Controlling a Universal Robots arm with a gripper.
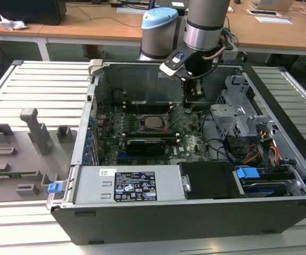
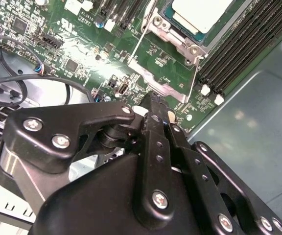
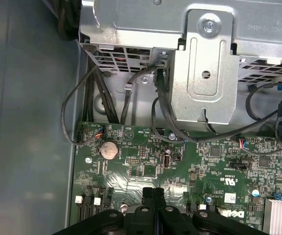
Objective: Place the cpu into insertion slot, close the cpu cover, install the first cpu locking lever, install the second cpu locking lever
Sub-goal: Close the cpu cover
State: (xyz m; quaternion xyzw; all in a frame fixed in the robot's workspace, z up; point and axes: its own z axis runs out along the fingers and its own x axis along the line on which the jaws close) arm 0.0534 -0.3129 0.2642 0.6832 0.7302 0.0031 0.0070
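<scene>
The cpu [image 2: 199, 12], with its pale silver top, lies in the insertion slot on the green board. The silver cpu cover [image 2: 173, 36] is swung open off it, showing the slot's rim. Two thin wire levers [image 2: 137, 44] run along the cover's sides; I cannot tell if they are latched. In the exterior view the cpu [image 1: 154, 121] sits mid-board. My gripper [image 1: 191, 98] hangs just above the board, to the exterior view's right of the socket. Both wrist views show its black fingers [image 2: 153, 115] pressed together and holding nothing, and my gripper [image 3: 153, 193] is over bare board.
A grey metal drive cage [image 3: 204, 63] with black cables [image 3: 155, 105] stands beyond the board's edge. A coin battery [image 3: 108, 149] sits on the board. Black memory slots [image 2: 248, 44] flank the socket. The case wall [image 1: 97, 85] and power supply [image 1: 132, 186] border the board.
</scene>
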